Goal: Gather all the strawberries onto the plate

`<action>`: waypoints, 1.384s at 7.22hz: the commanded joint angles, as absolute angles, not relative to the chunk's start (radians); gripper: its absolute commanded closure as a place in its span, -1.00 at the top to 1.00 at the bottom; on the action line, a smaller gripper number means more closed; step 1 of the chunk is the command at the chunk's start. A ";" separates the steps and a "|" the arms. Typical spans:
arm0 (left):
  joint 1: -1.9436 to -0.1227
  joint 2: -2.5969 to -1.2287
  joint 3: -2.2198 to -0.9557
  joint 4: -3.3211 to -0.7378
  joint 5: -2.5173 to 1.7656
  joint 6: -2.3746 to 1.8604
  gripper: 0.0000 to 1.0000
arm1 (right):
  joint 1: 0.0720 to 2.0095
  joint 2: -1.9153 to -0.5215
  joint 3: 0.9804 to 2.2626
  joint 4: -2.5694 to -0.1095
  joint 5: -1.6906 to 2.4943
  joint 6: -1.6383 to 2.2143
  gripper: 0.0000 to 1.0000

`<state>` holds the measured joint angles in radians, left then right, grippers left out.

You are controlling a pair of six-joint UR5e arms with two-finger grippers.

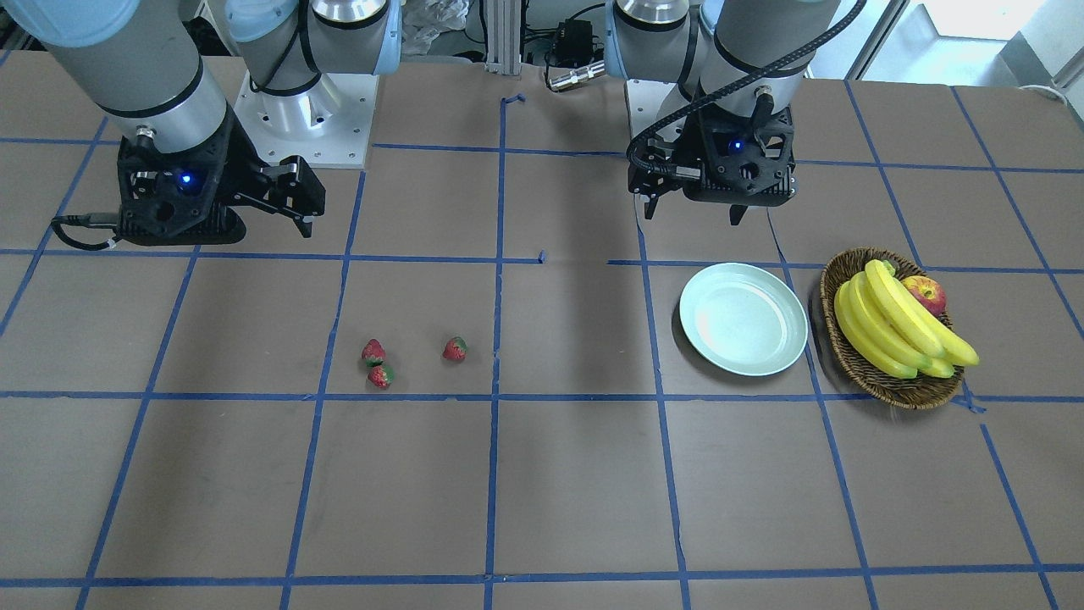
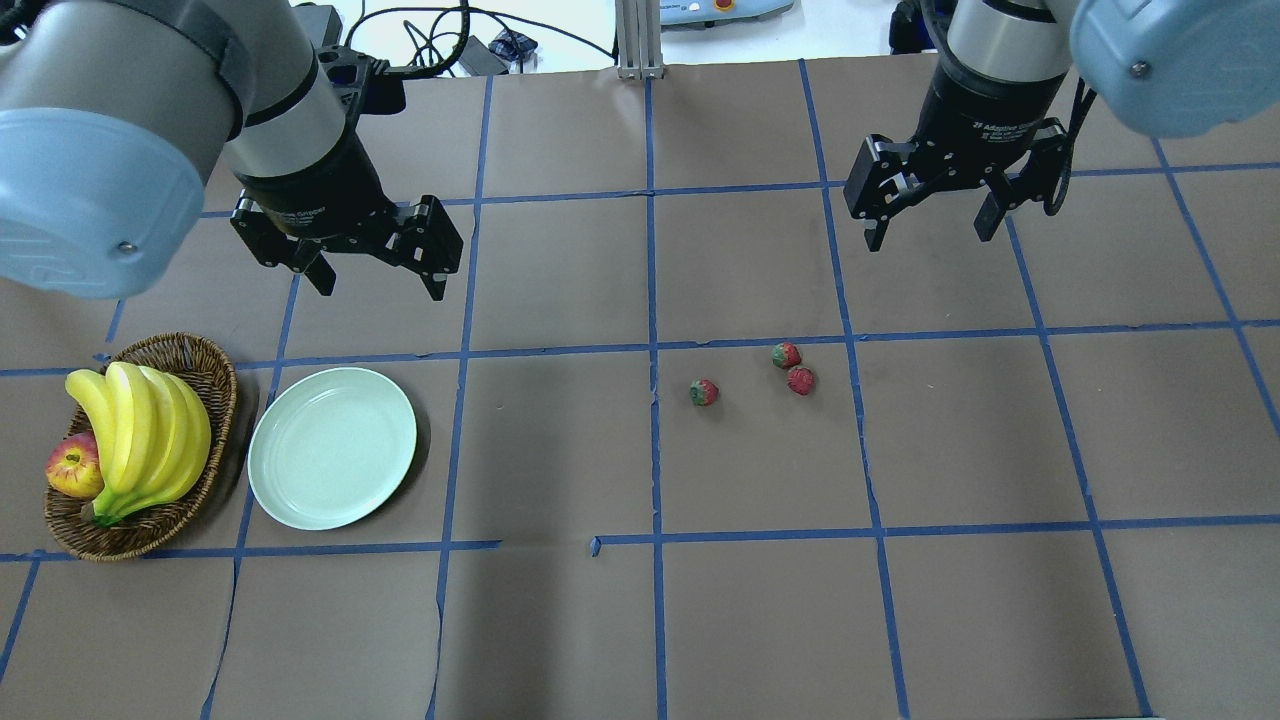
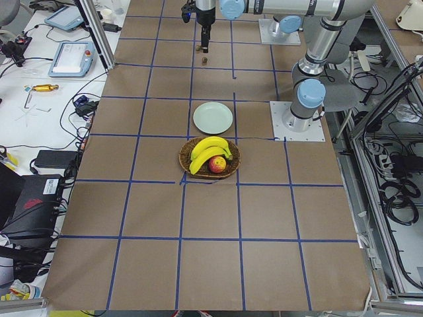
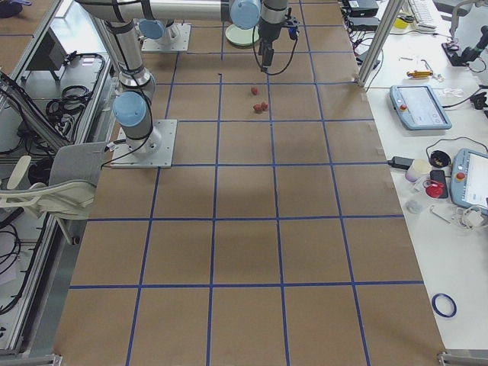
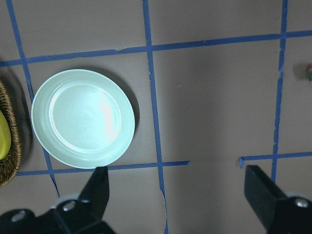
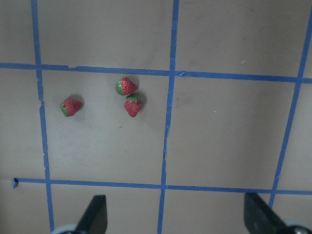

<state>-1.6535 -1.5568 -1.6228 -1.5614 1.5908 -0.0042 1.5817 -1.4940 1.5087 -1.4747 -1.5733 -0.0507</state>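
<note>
- As you look down from overhead, you find the left gripper [image 2: 382,286] hanging above the table [image 2: 560,440], fingers spread, gripping nothing.
- Right gripper [image 2: 930,238]: likewise spread, nothing between its fingers.
- Strawberries [image 2: 787,354]: three on the table near the right gripper, two just beside each other.
- Plate [image 2: 332,447]: well apart from them, beside the wicker basket [image 2: 218,372] of bananas [image 2: 140,430].

Three strawberries [image 2: 800,380], one plate [image 2: 332,448], one basket [image 2: 215,375], one apple [image 2: 72,467], one banana bunch [image 2: 150,435]
</note>
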 commanded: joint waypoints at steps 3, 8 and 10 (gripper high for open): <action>-1.655 -1.551 -1.637 -1.563 1.598 0.054 1.00 | 1.595 -1.522 1.506 -1.468 -1.566 -0.051 1.00; -1.655 -1.551 -1.637 -1.562 1.598 0.044 1.00 | 1.595 -1.509 1.513 -1.483 -1.563 -0.077 1.00; -1.655 -1.552 -1.638 -1.562 1.595 0.044 1.00 | 1.595 -1.496 1.513 -1.486 -1.565 -0.077 1.00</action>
<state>-1.6551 -1.5519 -1.6372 -1.5618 1.5965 0.0445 1.5953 -1.5043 1.5125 -1.4838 -1.5632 -0.0765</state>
